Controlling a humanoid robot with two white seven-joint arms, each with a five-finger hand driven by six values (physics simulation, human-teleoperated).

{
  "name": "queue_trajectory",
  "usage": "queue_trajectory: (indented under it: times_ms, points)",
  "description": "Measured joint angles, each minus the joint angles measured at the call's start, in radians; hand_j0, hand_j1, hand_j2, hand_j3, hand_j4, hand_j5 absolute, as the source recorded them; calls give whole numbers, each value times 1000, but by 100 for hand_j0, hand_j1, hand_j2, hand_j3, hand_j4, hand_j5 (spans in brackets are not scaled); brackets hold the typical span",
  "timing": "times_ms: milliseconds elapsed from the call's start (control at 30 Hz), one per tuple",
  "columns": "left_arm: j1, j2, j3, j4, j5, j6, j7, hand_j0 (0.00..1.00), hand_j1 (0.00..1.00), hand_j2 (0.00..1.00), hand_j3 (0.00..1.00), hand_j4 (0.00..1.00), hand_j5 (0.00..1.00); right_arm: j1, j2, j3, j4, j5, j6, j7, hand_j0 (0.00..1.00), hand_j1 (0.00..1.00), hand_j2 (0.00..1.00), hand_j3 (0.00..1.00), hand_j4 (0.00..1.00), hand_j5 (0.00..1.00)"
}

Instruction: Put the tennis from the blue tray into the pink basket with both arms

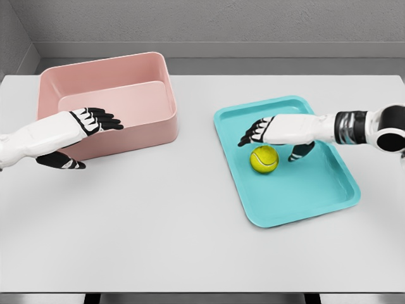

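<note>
**Ball under the right hand's reach**

Just below the right hand's [273, 134] spread, empty fingers, the tennis ball [264, 159] lies in the blue tray [304, 206]. The left hand [81, 136], fingers apart and empty, hovers at the pink basket's [140, 69] near wall.

left hand [85, 130]: fingers spread, thumb low | right hand [269, 136]: open, palm down

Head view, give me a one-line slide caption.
Right hand hovers open over the tennis ball in the blue tray; left hand waits open at the pink basket.
</note>
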Motion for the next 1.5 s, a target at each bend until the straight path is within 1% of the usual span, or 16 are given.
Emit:
queue_trajectory:
  times_ms: [400, 733, 1067, 1500]
  points:
    - [22, 0, -1, 1, 0, 0, 4, 100, 100, 100, 100, 100, 100, 5, 4, 0, -1, 2, 0, 0, 100, 100, 100, 100, 100, 100]
    - [17, 0, 3, -1, 2, 0, 7, 100, 100, 100, 100, 100, 100, 25, 8, 1, 4, 2, 0, 0, 100, 100, 100, 100, 100, 100]
    - [21, -1, 13, -14, 22, 0, 9, 100, 100, 100, 100, 100, 100, 26, 8, 1, 5, 2, 0, 0, 100, 100, 100, 100, 100, 100]
    - [23, -2, 11, -24, 24, 0, 8, 100, 100, 100, 100, 100, 100, 35, 9, 1, 6, 3, 0, 0, 100, 100, 100, 100, 100, 100]
